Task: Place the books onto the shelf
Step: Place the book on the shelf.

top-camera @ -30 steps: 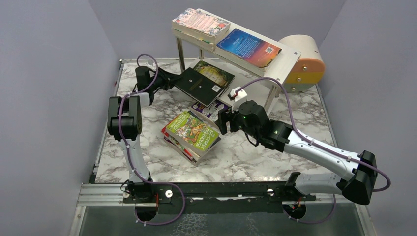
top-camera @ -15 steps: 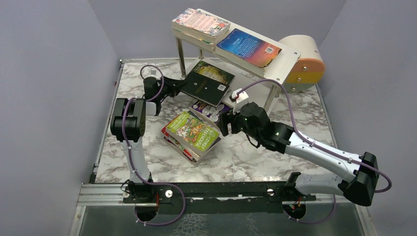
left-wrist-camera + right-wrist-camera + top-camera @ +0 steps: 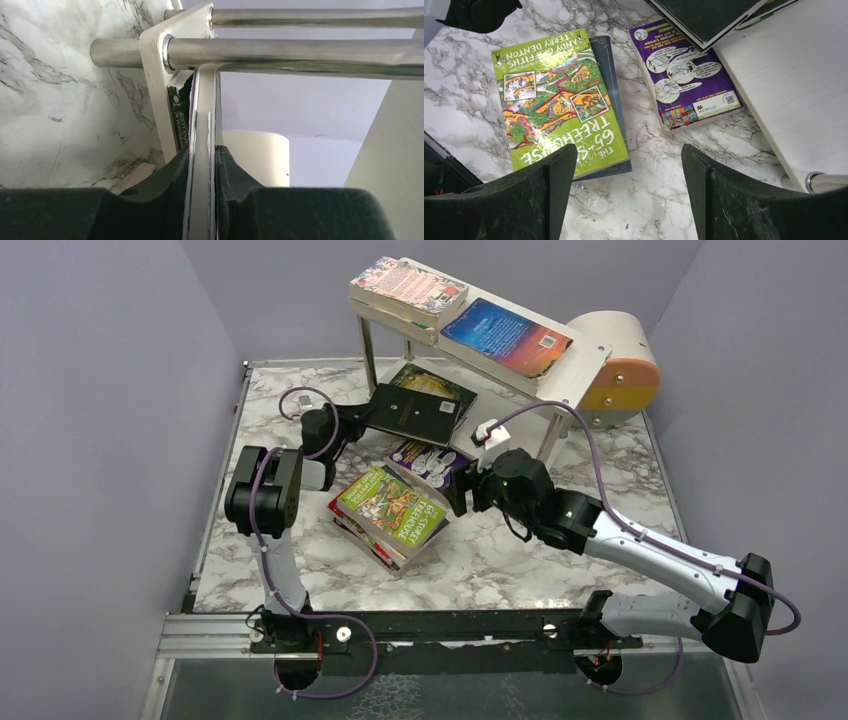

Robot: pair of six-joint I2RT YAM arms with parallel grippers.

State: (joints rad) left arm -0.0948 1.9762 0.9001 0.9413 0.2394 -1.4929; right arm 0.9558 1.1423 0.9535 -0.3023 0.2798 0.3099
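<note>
A desk (image 3: 500, 550) of white, grey-veined marble is enclosed by plain lilac-grey walls (image 3: 100, 390). At its far side the shelf (image 3: 572, 372) is set, a two-tier rack of pale boards on thin metal legs. A round box (image 3: 622, 360) of beige and orange is seen just behind its right end. On the top board a pink-patterned book (image 3: 410, 285) and a blue book (image 3: 505, 335) are laid flat, side by side. A black book (image 3: 415, 412) is gripped by its left edge in the left pincer (image 3: 368, 420), whose jaws are closed tight on it. It is held about level at the left end of the lower tier, above a dark green book (image 3: 432, 385) lying there. Whether the two touch cannot be told. The right pincer (image 3: 629, 150) is held open and empty, well above the desk, between a green book (image 3: 556, 100) and a purple book (image 3: 689, 80). The green book is laid on top of a small pile on the desk. The purple book is laid flat just beside the lower board.
</note>
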